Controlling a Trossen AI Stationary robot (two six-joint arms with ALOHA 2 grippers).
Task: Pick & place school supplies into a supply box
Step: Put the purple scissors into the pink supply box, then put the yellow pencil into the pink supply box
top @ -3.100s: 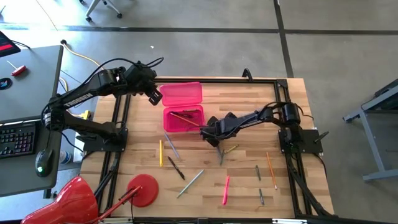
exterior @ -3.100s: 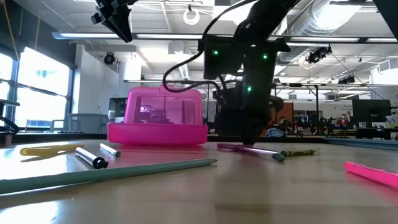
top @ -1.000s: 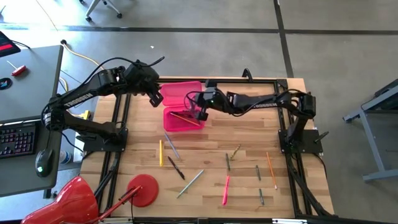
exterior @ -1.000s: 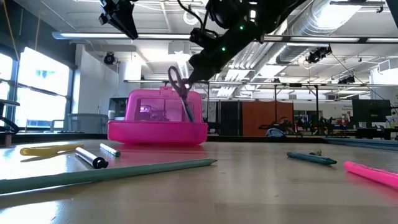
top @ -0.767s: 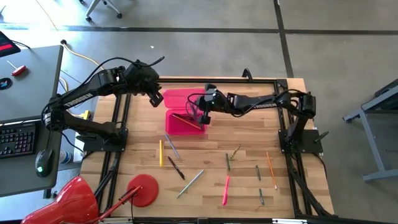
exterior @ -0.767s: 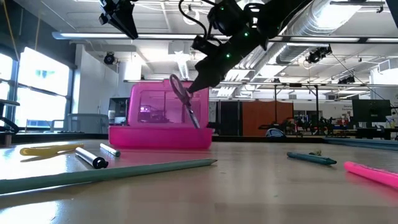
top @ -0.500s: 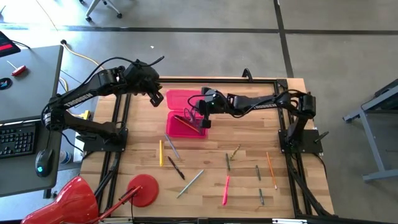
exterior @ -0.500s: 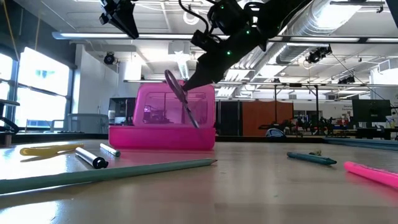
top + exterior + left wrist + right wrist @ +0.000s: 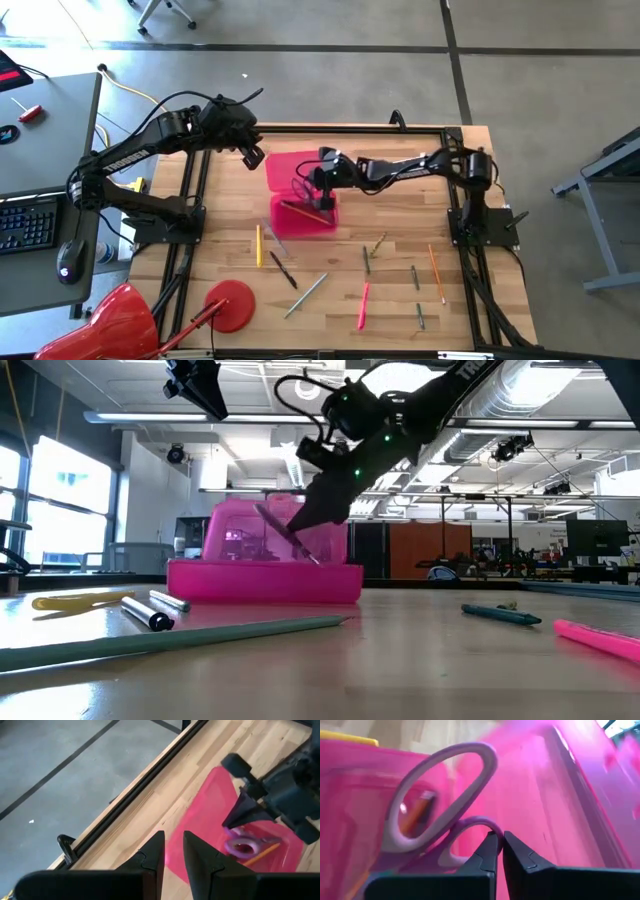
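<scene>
The pink supply box (image 9: pixel 302 215) lies open on the table, its lid (image 9: pixel 288 168) laid back toward the far edge; an orange pencil (image 9: pixel 295 207) lies in its tray. My right gripper (image 9: pixel 322 186) reaches in from the right over the tray, shut on the purple-handled scissors (image 9: pixel 435 805), which also show in the low view (image 9: pixel 285 528). My left gripper (image 9: pixel 250 152) hangs above the table's far left beside the lid, its fingers (image 9: pixel 172 842) a narrow gap apart, holding nothing. Loose pencils and pens lie on the near half of the table. My right gripper pinches the scissors by the rim of one handle loop (image 9: pixel 481 822) between its two fingertips. It comes slanting down from the table's right side. The scissors sit tilted, handles up and blades (image 9: pixel 308 552) slanting down inside the tray; whether the tips touch the tray cannot be told.
Near the box lie a yellow pencil (image 9: pixel 258 245), a grey one (image 9: pixel 276 236), a dark pen (image 9: pixel 283 270) and a long grey-green pencil (image 9: pixel 305 295). A pink pen (image 9: pixel 362 305), an orange pencil (image 9: pixel 436 272) and short dark ones (image 9: pixel 367 258) lie right. A red disc (image 9: pixel 228 303) sits near left.
My right gripper has moved toward the far edge and up, keeping hold of the scissors, which have tipped from hanging to slanting low in the tray. The pink box has slid along the table toward the near edge and slightly right.
</scene>
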